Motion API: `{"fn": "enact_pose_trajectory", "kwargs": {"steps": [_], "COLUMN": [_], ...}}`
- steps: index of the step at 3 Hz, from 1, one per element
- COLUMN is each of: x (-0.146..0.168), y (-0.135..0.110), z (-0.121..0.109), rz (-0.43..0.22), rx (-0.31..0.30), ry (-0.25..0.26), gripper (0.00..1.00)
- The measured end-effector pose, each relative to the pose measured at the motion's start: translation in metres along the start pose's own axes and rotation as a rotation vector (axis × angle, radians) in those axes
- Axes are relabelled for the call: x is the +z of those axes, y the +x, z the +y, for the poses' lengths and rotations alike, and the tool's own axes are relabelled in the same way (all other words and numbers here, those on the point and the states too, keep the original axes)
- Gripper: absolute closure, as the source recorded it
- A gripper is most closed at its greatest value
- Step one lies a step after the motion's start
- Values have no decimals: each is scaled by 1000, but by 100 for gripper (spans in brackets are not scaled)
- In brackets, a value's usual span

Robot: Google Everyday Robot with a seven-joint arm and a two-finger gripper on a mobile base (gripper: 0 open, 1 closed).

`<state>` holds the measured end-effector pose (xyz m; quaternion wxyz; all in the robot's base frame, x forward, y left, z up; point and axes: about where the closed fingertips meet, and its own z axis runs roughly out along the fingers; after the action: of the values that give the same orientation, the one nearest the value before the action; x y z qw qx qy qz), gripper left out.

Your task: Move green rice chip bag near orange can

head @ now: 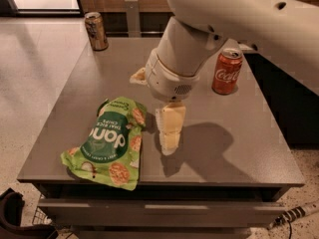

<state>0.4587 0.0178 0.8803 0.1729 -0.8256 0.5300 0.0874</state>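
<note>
The green rice chip bag (110, 143) lies flat at the front-left of the table (239, 148), long axis running near to far, lettering upside down to the camera. The gripper (169, 148) hangs just right of it, pointing down; it is spread wide open.

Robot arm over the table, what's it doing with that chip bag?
A white robot arm has its gripper hanging low over the grey table, close beside the green rice chip bag, on its right in the picture. The bag lies flat near the front edge, not held yet. An orange-brown can stands at the far left corner, and a red Coca-Cola can on the right.
</note>
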Motion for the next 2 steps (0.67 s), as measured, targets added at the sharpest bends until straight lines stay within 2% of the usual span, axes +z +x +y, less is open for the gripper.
{"fn": "enact_pose_trajectory", "kwargs": {"steps": [2], "x": [14], "y": [-1], "z": [-8], "rz": [-7], "rx": [-29], "ry": [-9], "gripper": [0]}}
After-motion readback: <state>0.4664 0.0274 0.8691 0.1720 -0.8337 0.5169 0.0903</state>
